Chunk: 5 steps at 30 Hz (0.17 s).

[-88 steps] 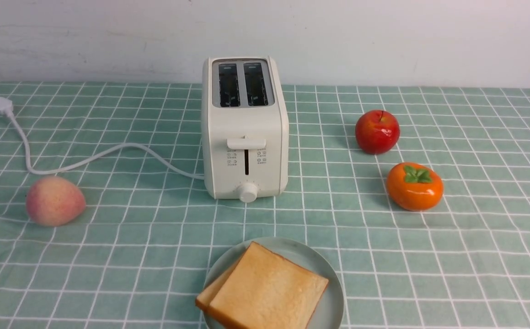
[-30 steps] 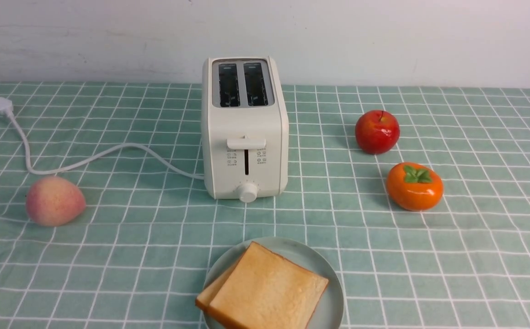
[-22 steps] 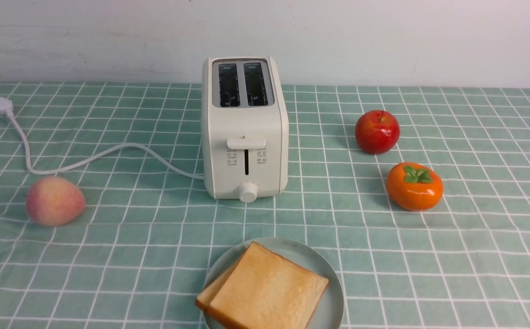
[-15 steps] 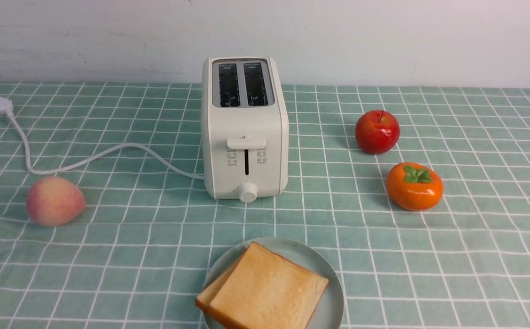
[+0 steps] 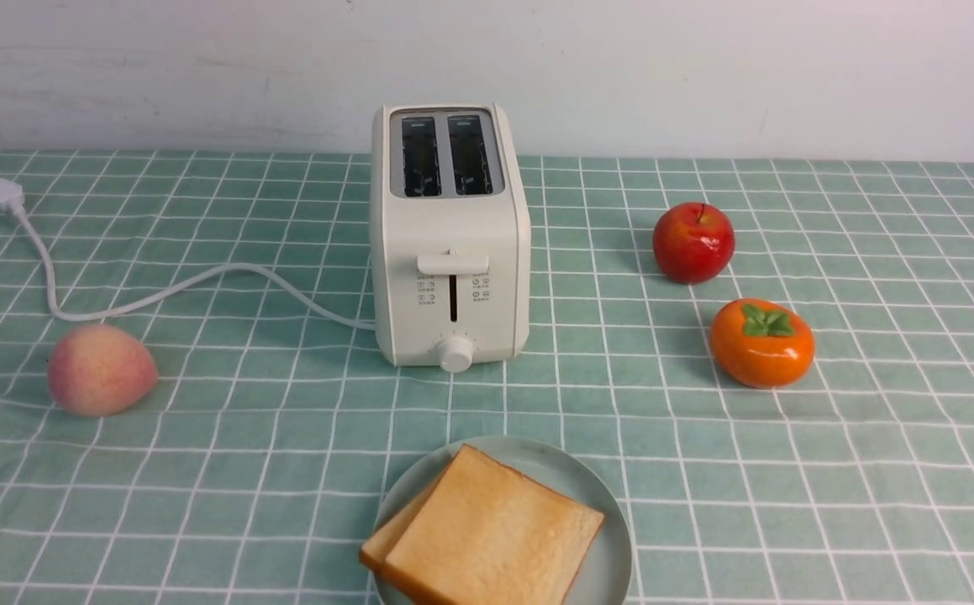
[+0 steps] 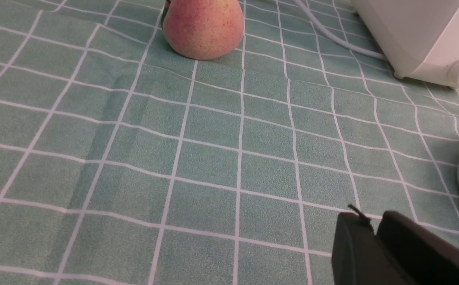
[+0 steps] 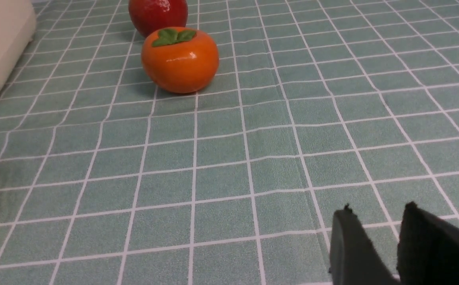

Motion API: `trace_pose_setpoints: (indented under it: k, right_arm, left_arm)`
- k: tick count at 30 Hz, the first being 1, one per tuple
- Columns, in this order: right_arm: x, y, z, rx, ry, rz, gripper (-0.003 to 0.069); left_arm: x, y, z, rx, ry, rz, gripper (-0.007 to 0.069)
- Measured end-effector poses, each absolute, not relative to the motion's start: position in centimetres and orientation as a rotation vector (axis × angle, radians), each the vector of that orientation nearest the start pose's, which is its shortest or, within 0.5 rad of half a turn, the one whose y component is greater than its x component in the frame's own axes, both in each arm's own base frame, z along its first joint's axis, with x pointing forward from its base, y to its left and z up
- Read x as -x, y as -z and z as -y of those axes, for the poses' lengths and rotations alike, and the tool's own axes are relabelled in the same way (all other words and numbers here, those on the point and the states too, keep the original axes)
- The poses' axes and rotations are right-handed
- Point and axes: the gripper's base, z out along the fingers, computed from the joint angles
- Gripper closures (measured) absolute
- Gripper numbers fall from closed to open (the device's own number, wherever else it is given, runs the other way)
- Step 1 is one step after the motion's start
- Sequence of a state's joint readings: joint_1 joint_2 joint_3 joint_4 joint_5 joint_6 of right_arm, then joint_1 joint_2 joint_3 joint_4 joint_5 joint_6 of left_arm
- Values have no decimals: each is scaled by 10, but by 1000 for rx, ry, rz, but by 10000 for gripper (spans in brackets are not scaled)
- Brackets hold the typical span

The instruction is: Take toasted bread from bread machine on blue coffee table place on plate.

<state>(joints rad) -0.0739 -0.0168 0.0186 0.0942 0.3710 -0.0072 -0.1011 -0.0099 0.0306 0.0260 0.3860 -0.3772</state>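
Your left gripper (image 6: 374, 225) shows only at the lower right of its wrist view, the two dark fingers pressed together with nothing between them. Your right gripper (image 7: 376, 217) sits at the lower right of its own wrist view, fingers parted by a narrow gap and holding nothing, low over the blue coffee table (image 5: 243, 470). Neither arm appears in the front view.

In the front view you can see both slices of toasted bread (image 5: 491, 529) stacked on the plate (image 5: 613, 555) at the bottom centre of the frame, the upper slice covering most of the lower one, whose corner pokes out toward the left. Above it, at the centre, stands the bread machine (image 5: 450, 244), both slots dark and bare of bread. Its white cord (image 5: 159, 294) curls away to a plug (image 5: 6, 195) at the upper left.

You have a peach (image 5: 100, 370) at the left of the frame, a red apple (image 5: 693, 242) at the right, and a persimmon (image 5: 761, 342) just below the apple.
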Motion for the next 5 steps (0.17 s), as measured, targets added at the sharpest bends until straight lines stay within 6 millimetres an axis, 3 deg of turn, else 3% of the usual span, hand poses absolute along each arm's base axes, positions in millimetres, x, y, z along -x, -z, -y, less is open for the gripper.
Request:
trace_pose_setpoints:
  k: [5]
  right_arm:
    - [-52, -175, 1, -119, -36, -1851, 456]
  left_arm:
    - [-52, -169, 4, 246, 300, -1885, 547]
